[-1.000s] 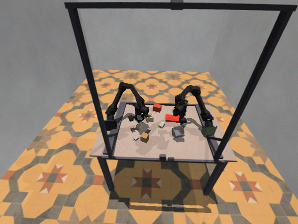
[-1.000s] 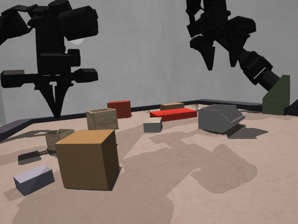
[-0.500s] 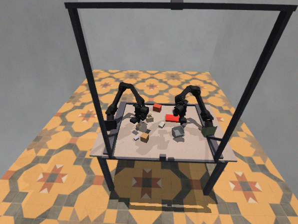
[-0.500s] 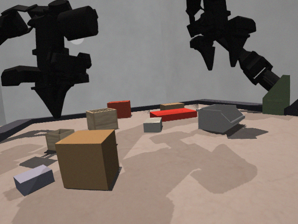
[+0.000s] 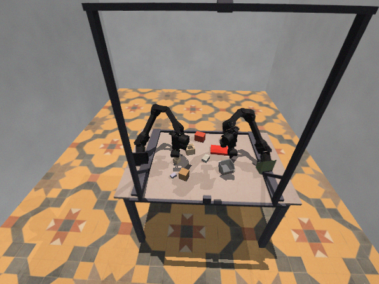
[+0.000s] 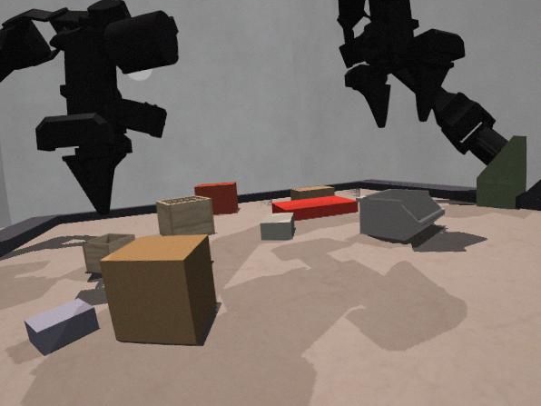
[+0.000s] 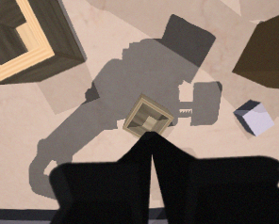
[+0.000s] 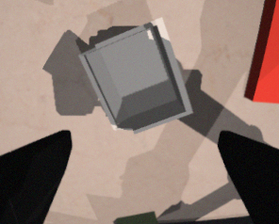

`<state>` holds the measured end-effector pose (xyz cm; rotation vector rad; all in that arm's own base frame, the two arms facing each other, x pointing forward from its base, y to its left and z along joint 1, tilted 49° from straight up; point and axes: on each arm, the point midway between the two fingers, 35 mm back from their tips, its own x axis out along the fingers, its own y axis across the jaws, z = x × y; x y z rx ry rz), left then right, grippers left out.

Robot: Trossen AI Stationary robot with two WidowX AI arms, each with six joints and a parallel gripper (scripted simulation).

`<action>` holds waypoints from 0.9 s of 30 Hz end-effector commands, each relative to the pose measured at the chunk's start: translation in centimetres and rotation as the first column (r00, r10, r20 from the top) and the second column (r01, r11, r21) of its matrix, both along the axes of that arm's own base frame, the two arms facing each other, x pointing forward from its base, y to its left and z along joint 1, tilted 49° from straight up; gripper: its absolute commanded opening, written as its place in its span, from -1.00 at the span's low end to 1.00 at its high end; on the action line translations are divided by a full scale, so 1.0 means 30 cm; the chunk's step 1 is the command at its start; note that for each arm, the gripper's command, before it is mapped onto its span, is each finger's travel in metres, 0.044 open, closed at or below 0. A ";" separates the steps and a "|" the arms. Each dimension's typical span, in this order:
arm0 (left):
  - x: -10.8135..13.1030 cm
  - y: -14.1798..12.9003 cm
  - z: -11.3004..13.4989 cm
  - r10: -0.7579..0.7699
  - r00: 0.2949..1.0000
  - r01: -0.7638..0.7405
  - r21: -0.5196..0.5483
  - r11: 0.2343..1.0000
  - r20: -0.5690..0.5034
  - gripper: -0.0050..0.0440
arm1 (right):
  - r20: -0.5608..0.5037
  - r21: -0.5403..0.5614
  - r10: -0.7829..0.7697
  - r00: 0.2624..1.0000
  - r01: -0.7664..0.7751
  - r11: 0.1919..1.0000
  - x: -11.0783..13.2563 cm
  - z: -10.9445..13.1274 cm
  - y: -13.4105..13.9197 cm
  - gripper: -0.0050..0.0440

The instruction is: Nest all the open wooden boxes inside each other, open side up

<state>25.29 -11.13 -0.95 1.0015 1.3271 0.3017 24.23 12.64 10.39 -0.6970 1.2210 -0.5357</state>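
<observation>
Top view: the bench (image 5: 241, 190) (image 6: 386, 381) is carrying every loose item. Small open wooden box (image 5: 177, 161) (image 6: 93, 259) (image 7: 133, 110), lying beneath the left jaws (image 5: 175, 157) (image 6: 103, 212). Larger wooden box (image 5: 190, 152) (image 6: 192, 218) (image 7: 61, 58), standing apart from the small one. Red block (image 5: 199, 136) (image 6: 224, 198), standing behind it. Red slab (image 5: 219, 150) (image 6: 318, 206) (image 8: 269, 61), lying near the right jaws (image 5: 229, 152) (image 6: 403, 123). Pale block (image 5: 205, 158) (image 6: 277, 228), resting between the larger box and the grey bin (image 5: 226, 167) (image 6: 390, 214) (image 8: 141, 61).

Exterior view: left jaws, clenched on nothing, hovering above the bench. Right jaws, released and spread, hanging higher. Both wooden boxes are sitting upright, not nested together. A further wooden piece (image 6: 313, 193) is showing partly behind the red slab; its opening cannot be told. Grey bin, leaning at a tilt.

Left wrist view: small box, facing its opening upward just beyond the meeting fingertips. Lavender block (image 5: 173, 175) (image 6: 63, 323) (image 7: 258, 120) and orange-brown block (image 5: 184, 175) (image 6: 150, 294) (image 7: 264, 56), lying to one side; larger box, showing a pale rim opposite.

Right wrist view: jaws standing wide and holding nothing; grey bin, presenting its hollow between and beyond the tips.
</observation>
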 end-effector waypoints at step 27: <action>0.012 -0.017 0.011 0.628 0.598 -0.457 -0.431 0.778 0.498 -1.00 | 0.011 0.013 0.001 1.000 -0.001 1.000 0.004 0.011 0.006 0.84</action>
